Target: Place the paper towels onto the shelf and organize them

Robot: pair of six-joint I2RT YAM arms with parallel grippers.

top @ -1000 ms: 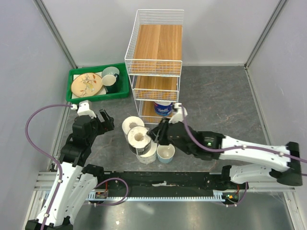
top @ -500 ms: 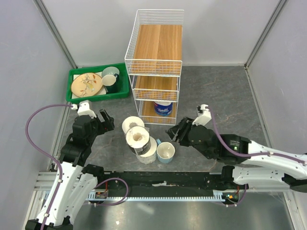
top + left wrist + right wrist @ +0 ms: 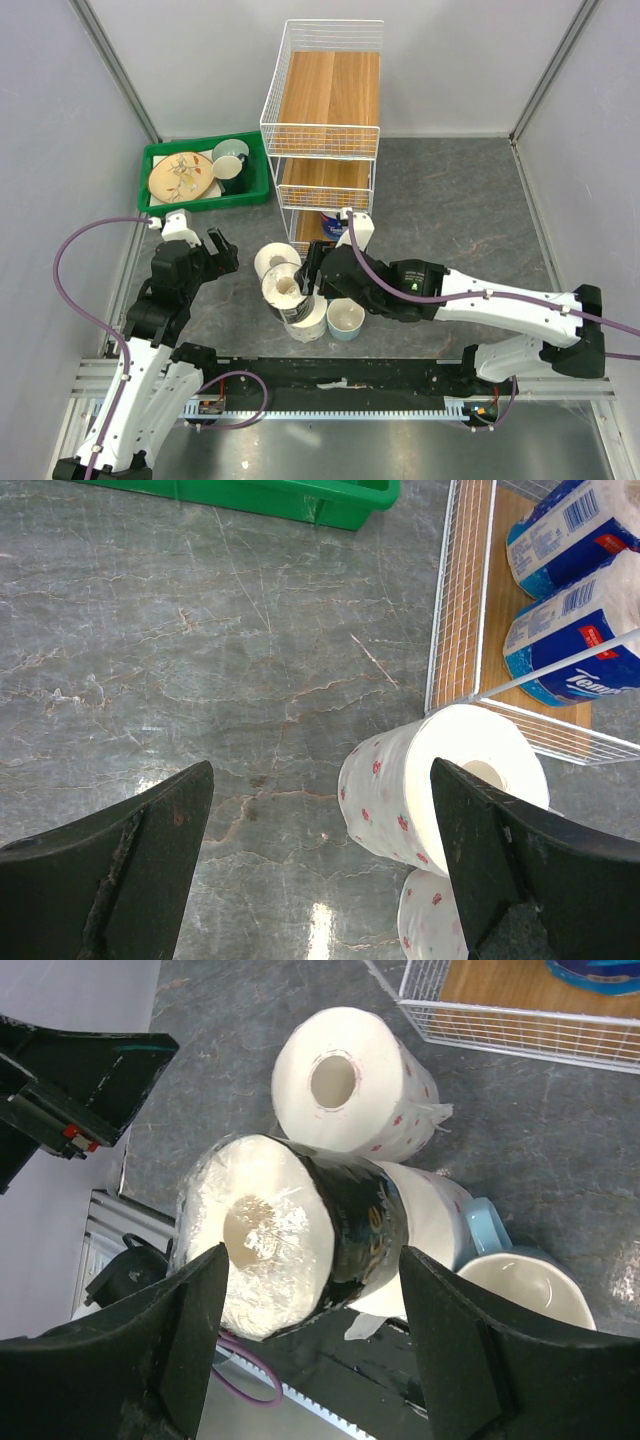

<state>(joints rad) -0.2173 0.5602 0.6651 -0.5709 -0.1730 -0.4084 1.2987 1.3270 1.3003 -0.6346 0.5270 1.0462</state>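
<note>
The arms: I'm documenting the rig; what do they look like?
White shells, black joints. A purple cable runs along the left arm and another along the right arm, which carries a green light. The left hand and right hand have black wedge fingers.

We see glossy crinkled film on the dark roll [image 3: 352,1228], matt paper on the flowered roll [image 3: 390,790] — the shelf [image 3: 320,138] is white wire with wood boards.

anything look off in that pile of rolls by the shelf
Yes. The dark-wrapped roll sits tilted, propped on a white roll instead of standing flat, so it could tumble off. A pale blue cup also sits right against the pile, mixed in with the rolls.
</note>
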